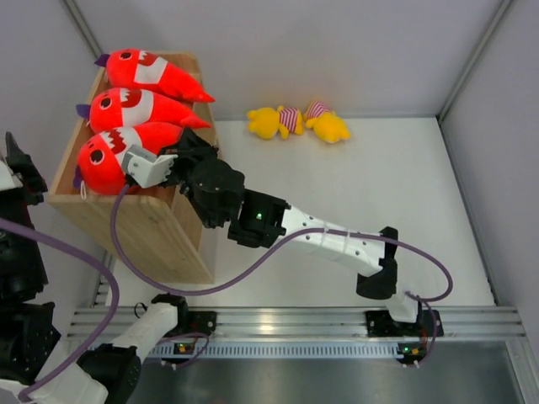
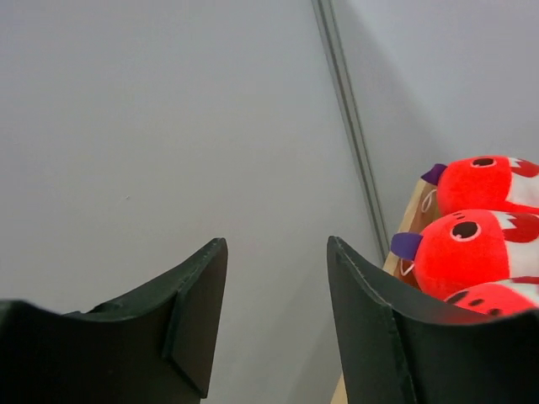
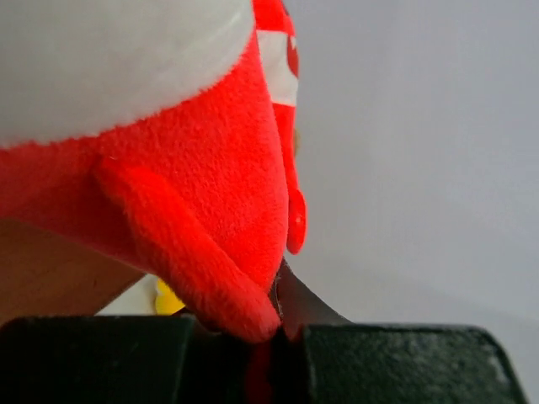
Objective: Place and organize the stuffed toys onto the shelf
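Note:
Three red plush sharks lie side by side on the wooden shelf [image 1: 156, 231]: a far one [image 1: 147, 71], a middle one [image 1: 135, 108] and a near one [image 1: 114, 151]. My right gripper [image 1: 178, 145] is shut on the near shark's tail end; the right wrist view shows red plush [image 3: 185, 177] pinched between the jaws of this gripper [image 3: 278, 330]. Two yellow striped toys [image 1: 274, 122] [image 1: 328, 126] lie on the white table at the back. My left gripper [image 1: 15, 156] is open and empty left of the shelf, facing the wall [image 2: 278, 248]. The sharks' heads [image 2: 463, 248] show at its right.
The shelf stands at the table's left side against the grey wall. A purple cable [image 1: 118, 252] loops from the right wrist in front of the shelf. A metal rail [image 1: 295, 324] runs along the near edge. A yellow toy [image 3: 167, 299] peeks below the shark.

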`<state>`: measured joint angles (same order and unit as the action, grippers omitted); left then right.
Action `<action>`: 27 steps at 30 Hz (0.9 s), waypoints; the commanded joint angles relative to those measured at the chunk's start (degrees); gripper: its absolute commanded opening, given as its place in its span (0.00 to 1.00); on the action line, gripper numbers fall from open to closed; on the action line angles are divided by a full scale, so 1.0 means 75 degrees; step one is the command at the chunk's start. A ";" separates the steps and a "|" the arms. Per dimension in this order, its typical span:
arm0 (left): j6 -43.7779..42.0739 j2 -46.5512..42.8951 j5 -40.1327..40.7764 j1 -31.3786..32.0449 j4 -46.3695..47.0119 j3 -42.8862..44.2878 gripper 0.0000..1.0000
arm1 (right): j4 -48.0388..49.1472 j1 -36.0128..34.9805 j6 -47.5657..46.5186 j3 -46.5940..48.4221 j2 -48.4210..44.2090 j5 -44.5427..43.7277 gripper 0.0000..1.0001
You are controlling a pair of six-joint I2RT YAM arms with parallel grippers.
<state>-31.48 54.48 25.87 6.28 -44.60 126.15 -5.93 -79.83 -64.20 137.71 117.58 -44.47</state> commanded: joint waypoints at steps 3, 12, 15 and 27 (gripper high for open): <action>0.0295 -0.0209 -0.2413 0.0029 -0.0778 -0.0447 0.62 | 0.0475 0.0250 0.0369 0.0482 0.0225 -0.0282 0.00; 0.0448 -0.0748 -0.2774 -0.0053 -0.1296 -0.2710 0.65 | 0.0265 0.0145 0.0604 0.0120 0.0155 0.0665 0.00; 0.0483 -0.0678 -0.1836 -0.0064 -0.1214 -0.2746 0.61 | 0.0264 0.0027 0.0661 -0.0302 -0.0079 0.0971 0.21; 0.0038 -0.0584 -0.0520 -0.0053 -0.0605 -0.2757 0.54 | -0.0344 0.0214 0.2536 -0.2377 -0.2457 0.3184 0.83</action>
<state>-29.74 49.28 17.82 6.04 -50.17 106.06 -6.76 -78.56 -50.30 120.46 104.44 -27.90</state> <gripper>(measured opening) 0.536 0.813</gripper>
